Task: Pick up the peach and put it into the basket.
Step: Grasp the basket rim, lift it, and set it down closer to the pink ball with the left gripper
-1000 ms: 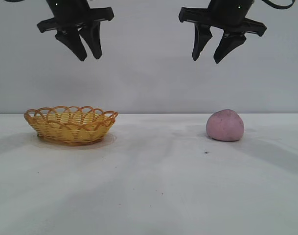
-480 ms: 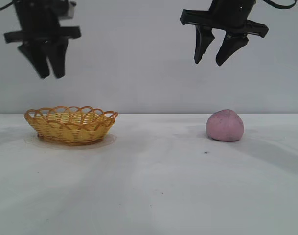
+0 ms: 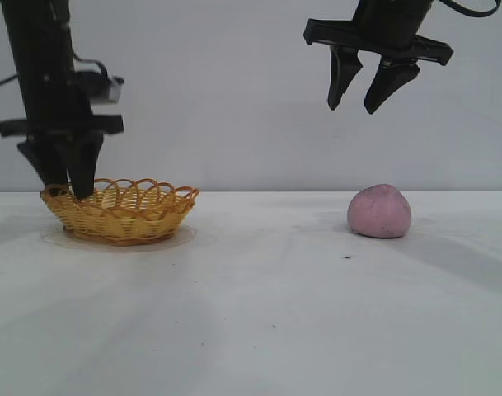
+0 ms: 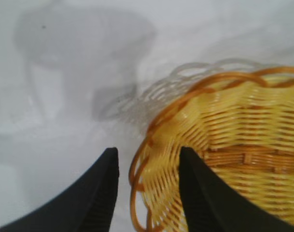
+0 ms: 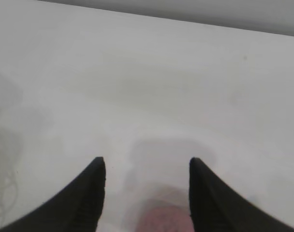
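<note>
The peach [image 3: 379, 211], on the table [image 3: 259, 313] well apart from the basket [image 3: 119, 209], looks matte, light and rounded, best pinched across its sides by the right gripper [image 3: 361, 99], fingers spread above it, while the left gripper [image 3: 63, 177] straddles the basket's rim, fingers parted.

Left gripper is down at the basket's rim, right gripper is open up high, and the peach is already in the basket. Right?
Not quite. The peach is not in the basket; the exterior view shows it on the table, far to the right, below the open right gripper. The rest holds: the left gripper is at the basket's rim, straddling it in the left wrist view.
</note>
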